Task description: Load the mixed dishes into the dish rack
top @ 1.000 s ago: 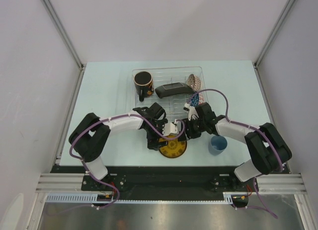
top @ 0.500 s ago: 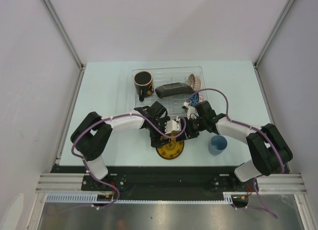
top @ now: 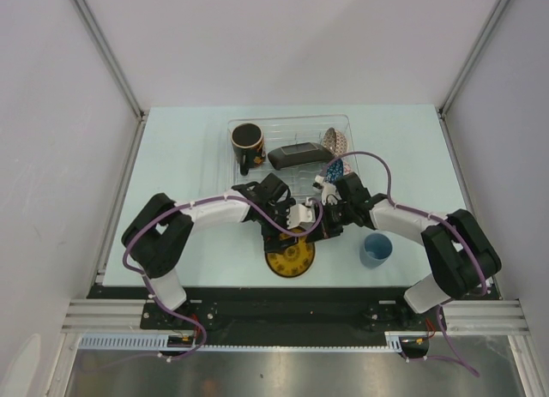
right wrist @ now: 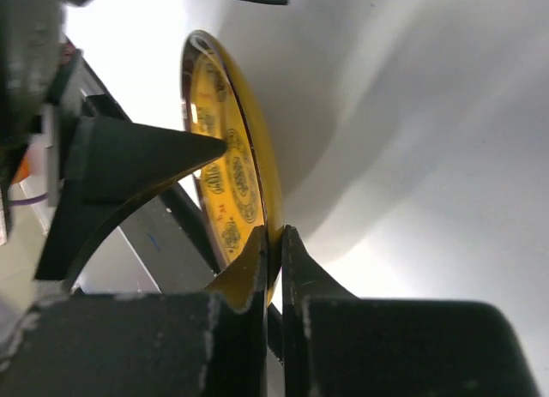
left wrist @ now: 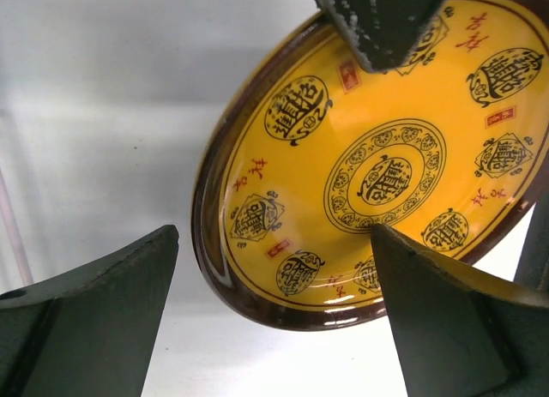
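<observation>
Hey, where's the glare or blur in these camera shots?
Left wrist: bright glare streaks along the lower rim of the saucer. Right wrist: table washed out white, dark fingers up close blurry. Top external: even light, sharp, soft shadows.

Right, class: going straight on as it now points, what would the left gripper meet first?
Most likely the yellow-brown saucer, held tilted by its rim in the right gripper; it sits ahead of the left gripper, whose jaws are open, though depth is unclear.
</observation>
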You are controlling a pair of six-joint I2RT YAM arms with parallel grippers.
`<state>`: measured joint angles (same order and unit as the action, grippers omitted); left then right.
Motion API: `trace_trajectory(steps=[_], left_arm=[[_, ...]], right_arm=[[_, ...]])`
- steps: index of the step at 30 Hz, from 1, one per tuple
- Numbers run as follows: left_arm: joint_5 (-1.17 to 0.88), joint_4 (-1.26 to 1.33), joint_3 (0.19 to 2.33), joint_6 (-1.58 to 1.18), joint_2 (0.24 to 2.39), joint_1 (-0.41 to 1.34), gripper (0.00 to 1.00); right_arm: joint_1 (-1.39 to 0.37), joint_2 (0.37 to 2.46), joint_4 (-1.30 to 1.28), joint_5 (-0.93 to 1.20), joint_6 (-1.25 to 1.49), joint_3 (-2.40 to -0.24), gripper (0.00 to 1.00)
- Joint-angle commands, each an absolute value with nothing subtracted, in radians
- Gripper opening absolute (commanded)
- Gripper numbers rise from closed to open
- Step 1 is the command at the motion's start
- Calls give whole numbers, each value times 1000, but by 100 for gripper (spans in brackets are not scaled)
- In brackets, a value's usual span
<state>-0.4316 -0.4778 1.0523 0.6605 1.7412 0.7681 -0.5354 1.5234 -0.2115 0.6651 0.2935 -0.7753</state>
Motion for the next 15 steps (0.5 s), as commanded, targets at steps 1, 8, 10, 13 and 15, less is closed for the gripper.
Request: trace_trajectory(steps=[1, 8, 10, 13, 15], left_arm=[[-451, -400, 1071, 640, 1733, 782, 100], [-382, -440, 1126, 627, 1712, 770, 99], [-376, -488, 1161, 598, 1691, 743, 100], [-390, -589, 1286, 549, 1649, 695, 100], [-409, -667, 1334, 529, 1628, 670, 100]], right_arm=[[-552, 1525, -183, 755, 308, -827, 0], [-548, 1511, -189, 733, 296, -828, 0], [-543, 1499, -201, 721, 284, -830, 0], [-545, 1457, -236, 683, 247, -836, 0], [-548, 1419, -262, 637, 213, -838, 0]])
